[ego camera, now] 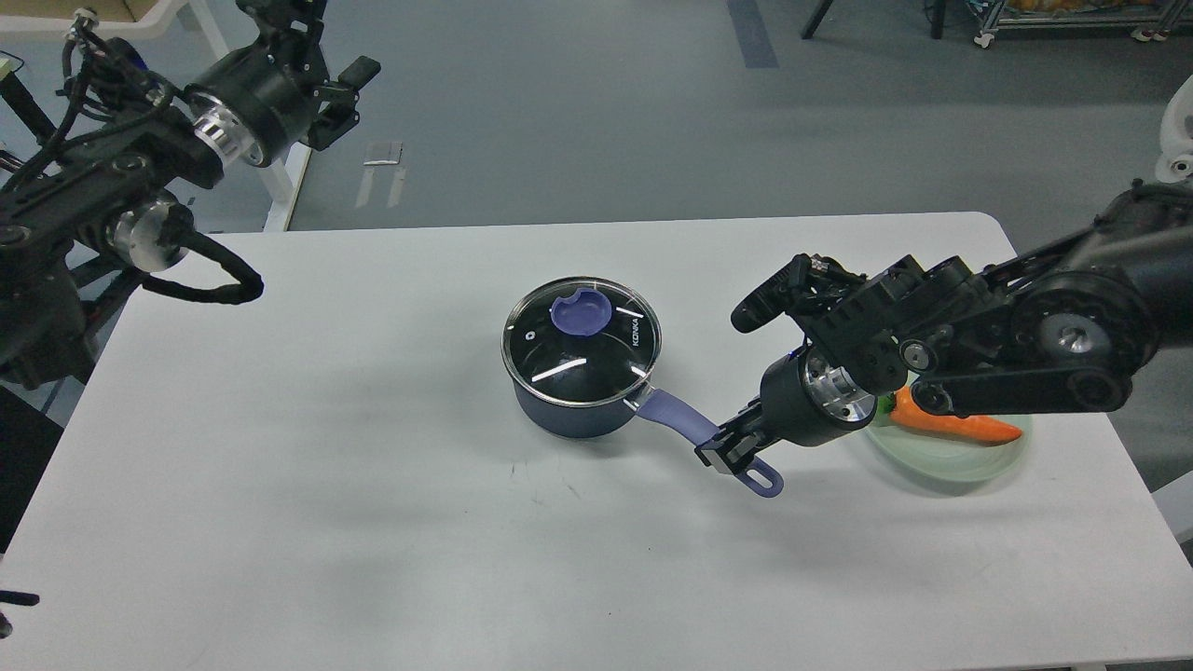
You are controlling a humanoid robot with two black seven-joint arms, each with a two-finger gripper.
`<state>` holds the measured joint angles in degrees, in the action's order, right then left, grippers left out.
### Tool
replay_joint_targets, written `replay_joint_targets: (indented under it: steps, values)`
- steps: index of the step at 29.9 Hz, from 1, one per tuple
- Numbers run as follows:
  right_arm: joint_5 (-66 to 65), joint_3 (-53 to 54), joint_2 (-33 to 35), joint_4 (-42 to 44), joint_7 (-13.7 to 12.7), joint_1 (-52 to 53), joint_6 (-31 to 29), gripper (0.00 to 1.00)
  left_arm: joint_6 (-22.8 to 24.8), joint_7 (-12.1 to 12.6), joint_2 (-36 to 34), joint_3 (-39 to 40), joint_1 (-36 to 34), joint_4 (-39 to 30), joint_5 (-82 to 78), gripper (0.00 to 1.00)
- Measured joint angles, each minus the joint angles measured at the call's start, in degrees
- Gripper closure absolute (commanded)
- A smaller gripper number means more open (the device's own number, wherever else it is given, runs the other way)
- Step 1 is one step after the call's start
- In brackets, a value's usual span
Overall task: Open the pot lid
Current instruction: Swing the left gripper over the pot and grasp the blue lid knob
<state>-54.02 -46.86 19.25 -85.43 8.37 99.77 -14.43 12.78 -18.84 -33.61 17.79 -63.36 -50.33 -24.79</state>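
Note:
A dark blue pot (pixel 570 410) stands mid-table with its glass lid (pixel 582 341) on. The lid has a purple knob (pixel 581 313). The pot's purple handle (pixel 676 417) points to the lower right. My right gripper (pixel 725 451) is shut on the outer part of that handle. My left gripper (pixel 322 70) is high at the far left, above the table's back edge and far from the pot; its fingers look spread and hold nothing.
A pale green plate (pixel 960 461) with a carrot (pixel 951 425) lies at the right, partly under my right arm. The white table (pixel 373 522) ends near the plate on the right. A white frame leg (pixel 280 191) stands behind the table's far left corner.

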Motion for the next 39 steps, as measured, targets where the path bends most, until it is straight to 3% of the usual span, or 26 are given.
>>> replay_joint_targets:
  steps: [10, 19, 25, 39]
  values:
    - [1.06, 0.02, 0.42, 0.08, -0.02, 0.08, 0.0, 0.76, -0.64, -0.7, 3.45, -6.86, -4.26, -9.34, -36.86, 0.03]
    - [1.11, 0.02, 0.03, -0.01, -0.02, 0.34, -0.07, 0.76, -9.72, -0.79, 7.28, -14.71, -3.97, -11.49, -64.0, 0.05]
    - [1.05, 0.1, -0.08, -0.01, -0.02, 0.39, -0.08, 0.76, -16.27, -0.62, 9.24, -23.45, -4.34, -10.4, -67.98, 0.05]
    - [0.94, 0.11, -0.44, 0.0, -0.02, 0.38, -0.16, 0.76, -20.47, -0.73, 12.68, -30.71, -3.12, -5.67, -68.12, 0.05]
